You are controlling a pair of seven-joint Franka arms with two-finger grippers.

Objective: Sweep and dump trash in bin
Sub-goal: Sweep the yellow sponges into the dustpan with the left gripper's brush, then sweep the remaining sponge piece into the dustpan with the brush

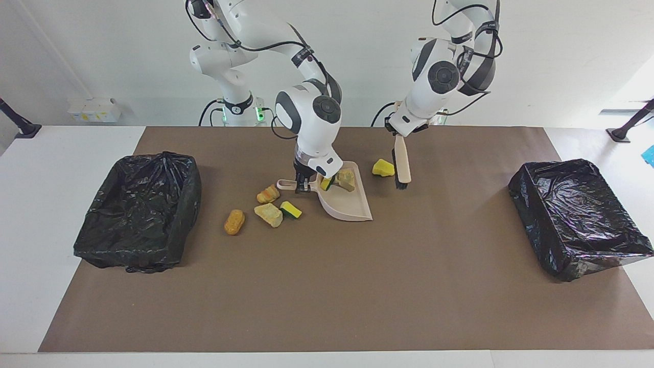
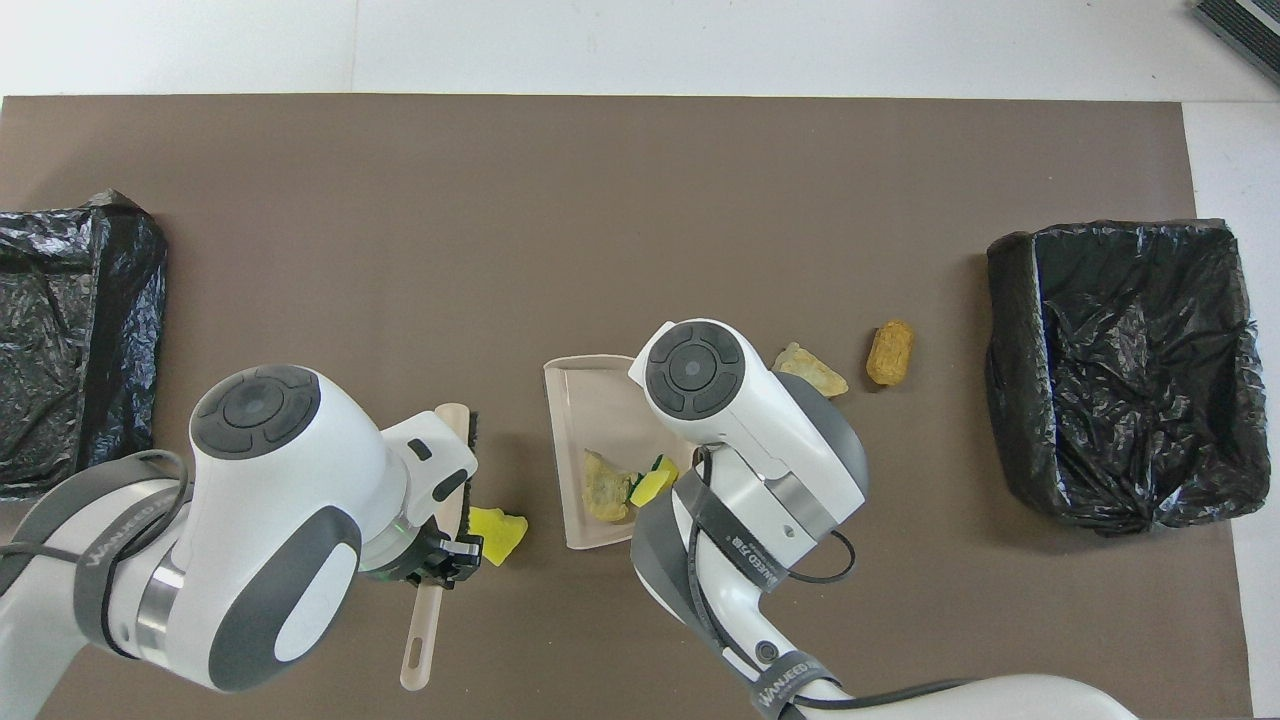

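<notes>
My right gripper (image 1: 302, 185) is shut on the handle of the beige dustpan (image 1: 352, 207), whose mouth rests on the mat. A tan lump (image 1: 347, 179) and a yellow, green-backed sponge piece (image 1: 327, 182) lie inside the pan. My left gripper (image 1: 397, 132) is shut on the brush (image 1: 402, 162), which hangs bristles down over the mat beside a loose yellow sponge piece (image 1: 383, 167). More trash lies on the mat toward the right arm's end: two bread-like lumps (image 1: 268, 194) (image 1: 234, 222), a tan lump (image 1: 269, 214) and a sponge piece (image 1: 290, 209).
Black-bagged bins stand at both ends of the brown mat: one at the right arm's end (image 1: 138, 209), one at the left arm's end (image 1: 577, 214). In the overhead view my right arm hides the dustpan's handle (image 2: 700, 470).
</notes>
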